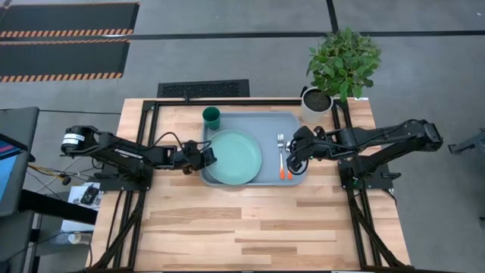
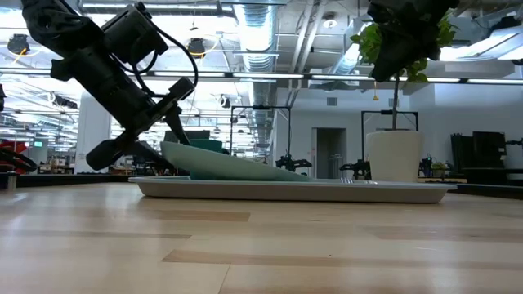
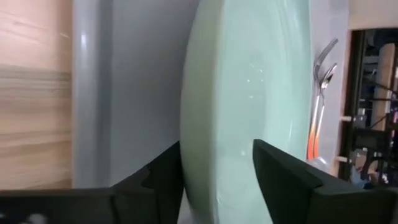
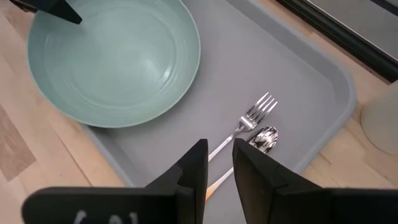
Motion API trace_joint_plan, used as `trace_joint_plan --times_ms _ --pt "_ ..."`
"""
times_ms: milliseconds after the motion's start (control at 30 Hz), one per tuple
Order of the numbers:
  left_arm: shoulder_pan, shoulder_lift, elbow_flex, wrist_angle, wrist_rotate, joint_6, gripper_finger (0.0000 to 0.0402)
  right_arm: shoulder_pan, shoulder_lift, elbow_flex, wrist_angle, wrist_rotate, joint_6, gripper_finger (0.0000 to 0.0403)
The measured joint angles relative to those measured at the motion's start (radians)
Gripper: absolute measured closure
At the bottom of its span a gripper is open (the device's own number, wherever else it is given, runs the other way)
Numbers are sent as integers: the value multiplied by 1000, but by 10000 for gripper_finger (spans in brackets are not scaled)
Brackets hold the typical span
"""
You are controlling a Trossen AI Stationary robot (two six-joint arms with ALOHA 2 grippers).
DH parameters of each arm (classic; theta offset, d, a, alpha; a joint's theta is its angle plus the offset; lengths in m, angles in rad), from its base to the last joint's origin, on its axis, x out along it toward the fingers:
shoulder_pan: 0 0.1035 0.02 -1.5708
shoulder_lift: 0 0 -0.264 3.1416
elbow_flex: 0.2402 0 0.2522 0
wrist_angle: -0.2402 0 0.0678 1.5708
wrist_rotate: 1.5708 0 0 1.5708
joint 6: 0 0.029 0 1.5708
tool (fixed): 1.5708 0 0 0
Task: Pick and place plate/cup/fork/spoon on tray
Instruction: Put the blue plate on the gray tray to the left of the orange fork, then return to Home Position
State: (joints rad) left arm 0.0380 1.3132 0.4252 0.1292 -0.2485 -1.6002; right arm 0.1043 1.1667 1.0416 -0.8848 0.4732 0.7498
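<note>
Over the tray (image 1: 295,125), left fingers (image 3: 283,180) open around the tilted plate's (image 3: 249,93) rim.

Mint-green plate (image 1: 235,157) tilted on tray (image 1: 261,123), fork (image 1: 280,144), spoon (image 1: 287,148) beside

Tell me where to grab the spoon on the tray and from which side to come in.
Grip the spoon by its slim neck, just behind the silver bowl, coming straight down from above. It lies flat on the tray with the fork close alongside, so a side approach would likely knock the fork. The right pincer already hangs over both handles.
</note>
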Motion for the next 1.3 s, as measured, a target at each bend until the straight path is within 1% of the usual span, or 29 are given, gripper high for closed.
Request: trace_joint_plan --times_ms 100,200,400,533,633,833,933,1133,1233,1300 --pt "0 0 0 -11 2 0 212 0 0 0 0 0 0 302" --pt "1 0 0 -12 2 0 204 0 0 0 1 0 0 302" --pt "1 0 0 -12 41 0 203 0 0 0 2 0 0 302" --pt "1 -24 -1 -16 61 -2 203 0 0 0 3 0 0 302" --pt "7 -60 -1 -55 58 -8 203 0 0 0 5 0 0 302" --pt "33 -137 -1 -212 49 -5 203 0 0 0 7 0 0 302" --pt "45 -168 -1 -266 28 7 203 0 0 0 8 0 1 302" --pt "75 -228 -1 -332 -20 44 203 0 0 0 12 0 1 302" --pt "96 -264 -1 -359 -20 83 203 0 0 0 34 -1 0 302" --pt "107 -302 -1 -368 -2 119 203 0 0 0 82 -4 -24 302"
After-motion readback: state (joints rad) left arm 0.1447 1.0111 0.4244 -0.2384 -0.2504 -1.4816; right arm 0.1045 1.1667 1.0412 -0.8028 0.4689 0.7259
